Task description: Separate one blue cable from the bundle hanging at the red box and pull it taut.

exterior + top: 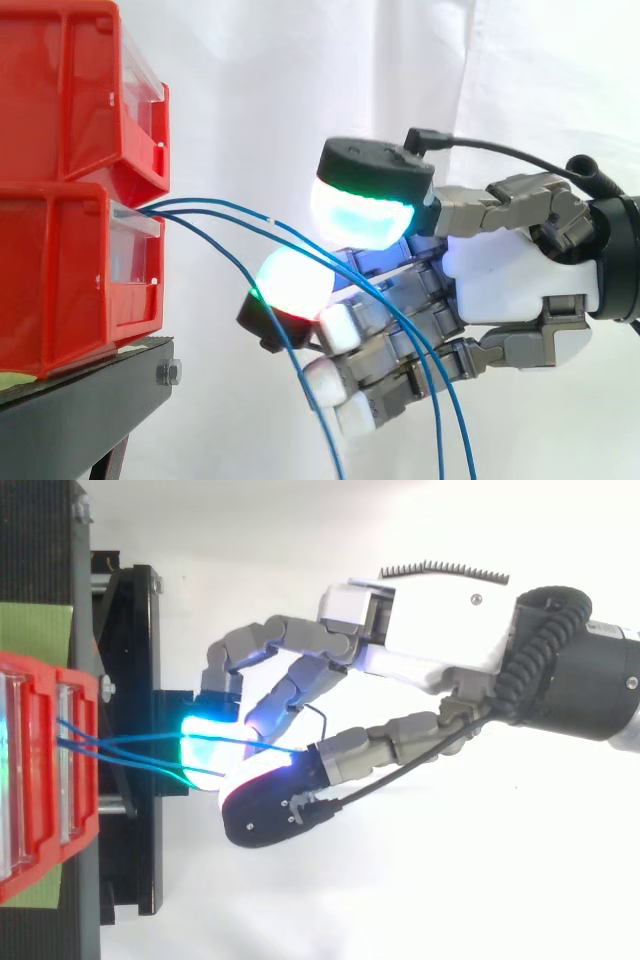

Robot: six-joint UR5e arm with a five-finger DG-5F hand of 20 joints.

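Hand (510,270) fingers (292,280) curled, pinching two upper blue cables (240,212) near the lower red box (60,280). Third cable (206,243) hangs free. All slack, so single one not isolated, not yet pulled.

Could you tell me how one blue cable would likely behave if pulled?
Probably floppy: the blue cables sag in curves from the red bin past the robot hand. Likely light and thin, so it may slip. Neighbours run close and may drag along.

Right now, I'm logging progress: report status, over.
Hand among blue cables, hold unconfirmed. Cables slack, drooping from lower red bin. Nothing in the way.
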